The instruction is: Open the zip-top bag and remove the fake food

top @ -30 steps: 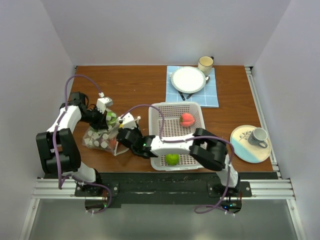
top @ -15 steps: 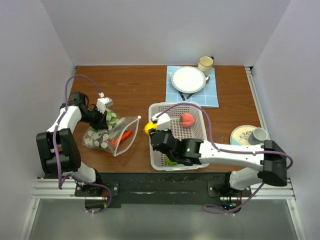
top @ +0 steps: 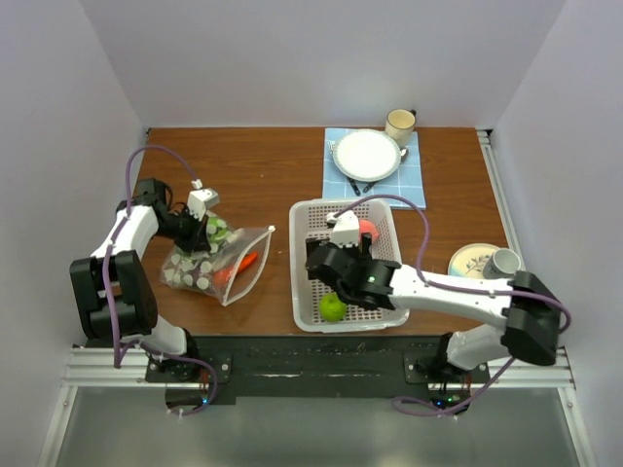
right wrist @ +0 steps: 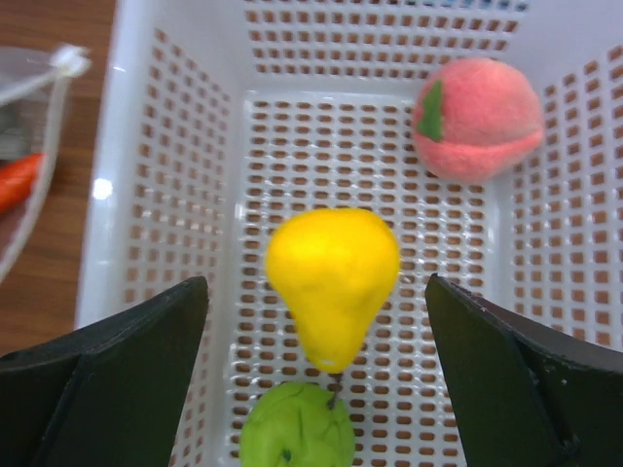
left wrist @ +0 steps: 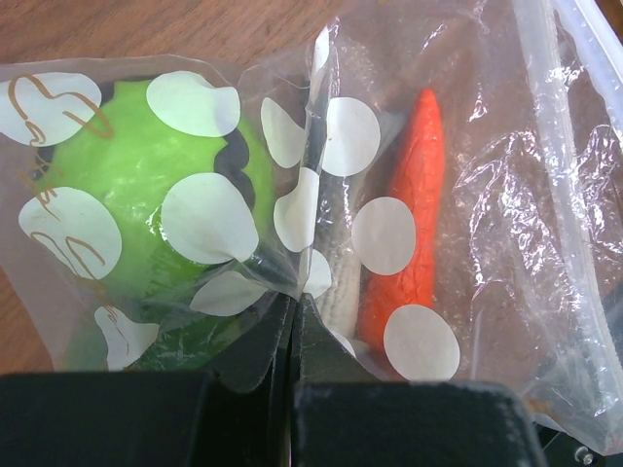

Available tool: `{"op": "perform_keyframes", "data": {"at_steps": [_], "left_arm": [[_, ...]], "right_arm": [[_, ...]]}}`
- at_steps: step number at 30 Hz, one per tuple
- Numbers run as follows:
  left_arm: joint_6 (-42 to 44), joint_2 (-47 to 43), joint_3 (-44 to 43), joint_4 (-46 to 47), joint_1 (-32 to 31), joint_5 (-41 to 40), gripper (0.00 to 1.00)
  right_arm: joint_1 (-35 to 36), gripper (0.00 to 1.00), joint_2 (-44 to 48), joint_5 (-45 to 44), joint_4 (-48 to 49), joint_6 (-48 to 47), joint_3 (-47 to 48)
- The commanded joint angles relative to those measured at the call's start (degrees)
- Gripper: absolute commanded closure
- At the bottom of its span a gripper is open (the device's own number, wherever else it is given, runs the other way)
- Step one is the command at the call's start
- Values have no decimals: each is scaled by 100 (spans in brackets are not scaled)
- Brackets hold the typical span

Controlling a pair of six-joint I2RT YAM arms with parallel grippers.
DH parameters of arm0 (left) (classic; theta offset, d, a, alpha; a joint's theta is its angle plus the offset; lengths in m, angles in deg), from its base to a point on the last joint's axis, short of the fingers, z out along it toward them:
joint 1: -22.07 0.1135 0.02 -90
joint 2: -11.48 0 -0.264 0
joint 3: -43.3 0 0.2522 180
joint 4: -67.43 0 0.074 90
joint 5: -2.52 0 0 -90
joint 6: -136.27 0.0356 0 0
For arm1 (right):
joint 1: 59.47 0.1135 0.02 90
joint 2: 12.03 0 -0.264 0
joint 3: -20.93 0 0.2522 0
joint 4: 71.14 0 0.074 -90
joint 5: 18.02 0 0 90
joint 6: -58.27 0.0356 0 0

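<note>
Right wrist view: right end effector (right wrist: 313,280) spread over pear (right wrist: 336,255) in basket (right wrist: 165,195); left end effector (left wrist: 292,331) pinches zip-top bag (left wrist: 545,195), thin film cld slip, trapping carrot (left wrist: 414,195).

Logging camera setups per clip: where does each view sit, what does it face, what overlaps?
Top external: above, behind the bases, looking down at the table; both arms show.
Left wrist: faces the zip-top bag pinched in the left claw.
Right wrist: looks down into the basket; open right claw frames it.
Shared: both wrists see the carrot.
</note>
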Motion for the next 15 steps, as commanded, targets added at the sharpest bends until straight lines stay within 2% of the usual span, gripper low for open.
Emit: {"op": "perform_keyframes", "data": {"at_steps": [1,2,4,5,8,12,13,15], "left_arm": [[-92,-188,-249,-30,-1,106,100],[-100,-170,-267,-30,-1,115,100],[-127,-109,-302,-30,-10,141,100],[-144,-100,-320,-30,-10,150,100],[-179,-65,-399,-65,-10,194,100],[-153,-117,-408,-83,-1,150,100],[-144,-135,-408,-100,-1,133,100],[-92,-143,-416,-126,-1,106,100]], "right_arm": [[104,1,830,691,2066,-1367,-489],[270,1,621,692,2120,-1590,-150],[534,12,33,840,1622,-2256,535],[631,14,-614,885,1411,-2452,1218],[1009,20,-1582,1210,1514,-3585,1969],[1010,23,-2227,1553,2057,-4377,2218],[940,26,-2272,1632,2173,-4640,2200],[835,34,-2351,1851,2192,-4590,2244]]}}
